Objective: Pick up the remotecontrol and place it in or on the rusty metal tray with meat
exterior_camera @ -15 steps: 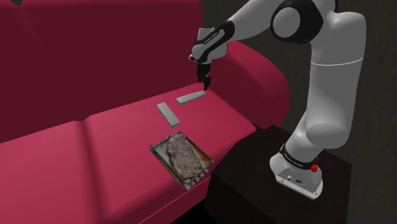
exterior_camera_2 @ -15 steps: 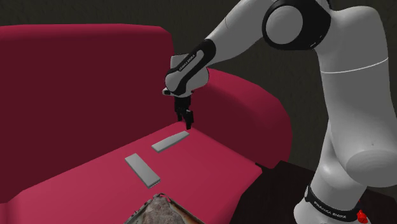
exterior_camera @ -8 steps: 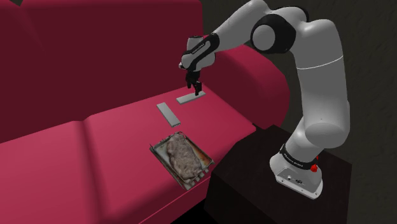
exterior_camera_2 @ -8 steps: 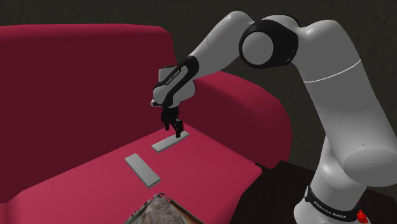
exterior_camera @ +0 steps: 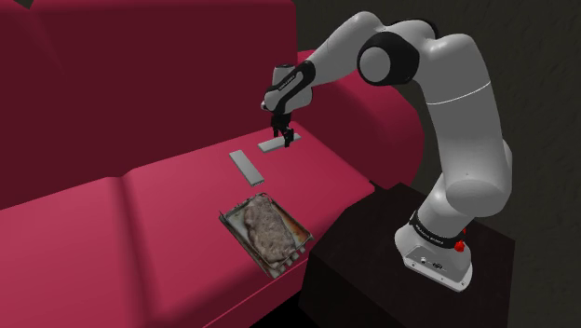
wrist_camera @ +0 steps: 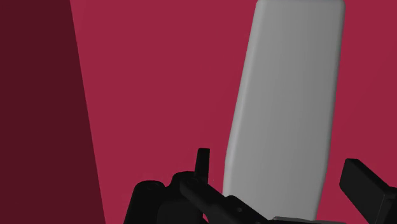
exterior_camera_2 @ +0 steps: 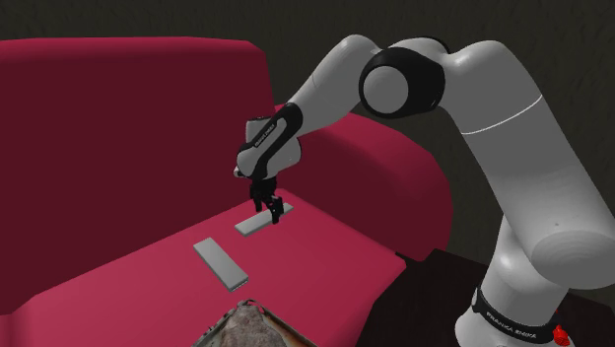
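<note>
Grey remotecontrol [wrist_camera: 286,108] between released, wide-apart fingers [wrist_camera: 366,188] of black pincer [wrist_camera: 276,160]; "FRANKA EMIKA" on arm [exterior_camera_2: 552,227].

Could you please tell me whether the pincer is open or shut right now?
Open: on the pincer, both fingers stand apart, either side of the grey remote on the sofa.
</note>
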{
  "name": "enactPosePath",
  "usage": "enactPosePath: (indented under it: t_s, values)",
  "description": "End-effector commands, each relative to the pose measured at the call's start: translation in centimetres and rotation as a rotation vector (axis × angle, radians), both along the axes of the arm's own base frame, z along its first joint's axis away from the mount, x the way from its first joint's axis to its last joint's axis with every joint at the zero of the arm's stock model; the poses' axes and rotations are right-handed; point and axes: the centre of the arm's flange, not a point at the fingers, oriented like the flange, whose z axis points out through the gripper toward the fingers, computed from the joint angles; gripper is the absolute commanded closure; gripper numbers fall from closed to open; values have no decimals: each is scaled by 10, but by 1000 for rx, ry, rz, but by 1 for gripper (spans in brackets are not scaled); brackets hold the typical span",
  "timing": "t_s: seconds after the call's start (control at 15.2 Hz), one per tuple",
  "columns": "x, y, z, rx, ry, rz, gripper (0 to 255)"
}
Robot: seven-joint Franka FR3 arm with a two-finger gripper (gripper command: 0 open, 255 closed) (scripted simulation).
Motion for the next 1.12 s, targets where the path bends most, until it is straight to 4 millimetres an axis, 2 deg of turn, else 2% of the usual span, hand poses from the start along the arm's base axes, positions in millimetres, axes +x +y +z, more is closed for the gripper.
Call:
enactPosePath:
  t_s: [0.0, 0.33, 0.4, 0.99, 1.06]
  values:
    - [-1, 0, -2, 0, 0, 0, 0]
    - [-1, 0, -2, 0, 0, 0, 0]
    - [-1, 0, -2, 0, 0, 0, 255]
    - [-1, 0, -2, 0, 0, 0, 255]
    - [-1, 0, 3, 0, 0, 0, 255]
